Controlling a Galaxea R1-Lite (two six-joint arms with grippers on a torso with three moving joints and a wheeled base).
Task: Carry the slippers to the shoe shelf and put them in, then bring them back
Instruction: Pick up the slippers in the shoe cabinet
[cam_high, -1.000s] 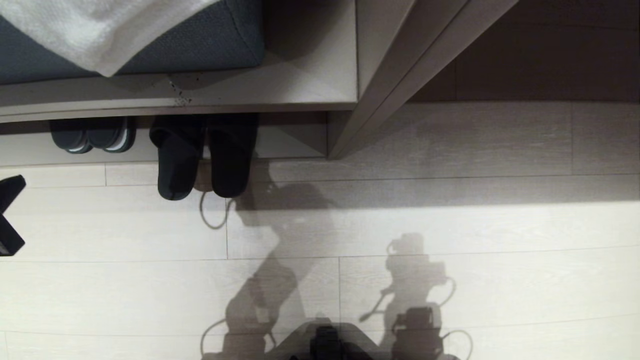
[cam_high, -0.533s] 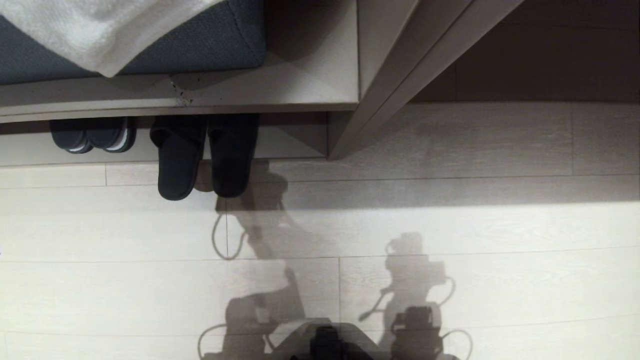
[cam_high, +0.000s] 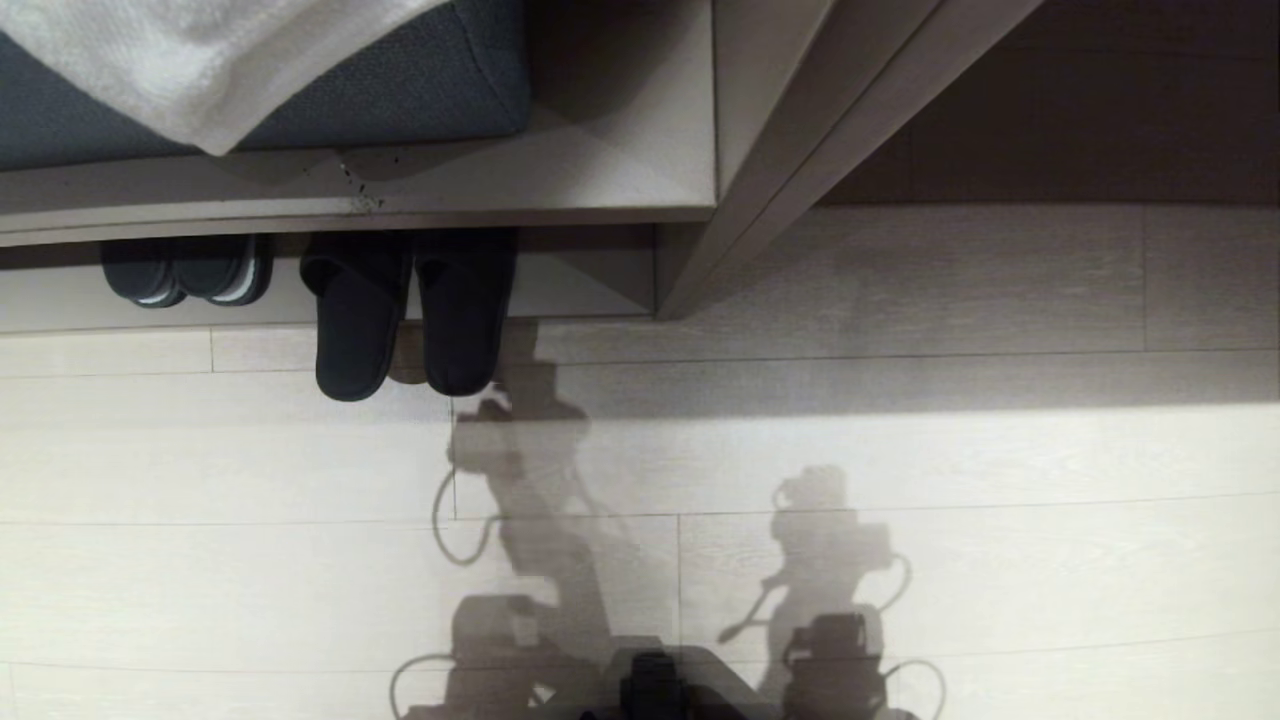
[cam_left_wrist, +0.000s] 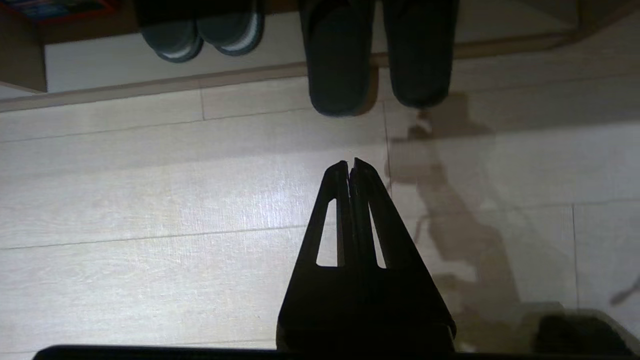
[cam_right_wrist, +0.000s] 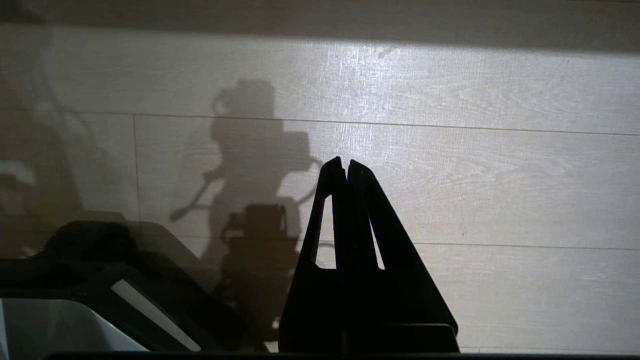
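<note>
From the head we see the plain black fabric slippers (cam_high: 408, 312), toes in the pale wood-grain shoe shelf (cam_high: 580, 285), heels on the floor. Our left gripper (cam_left_wrist: 351, 165), clamped empty, faces those heels lengthwise; right gripper (cam_right_wrist: 345, 164), likewise closed, sees only floor.

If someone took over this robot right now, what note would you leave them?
Left claw: shut, empty, above the floor, short of the slippers.
Right claw: shut, empty, parked over bare floor.
Slippers: side by side, one end in the shoe shelf, the other ends sticking out onto the floor, beside a grey-soled pair.
Done: slippers placed in the shelf.
Left: bring them back.
</note>
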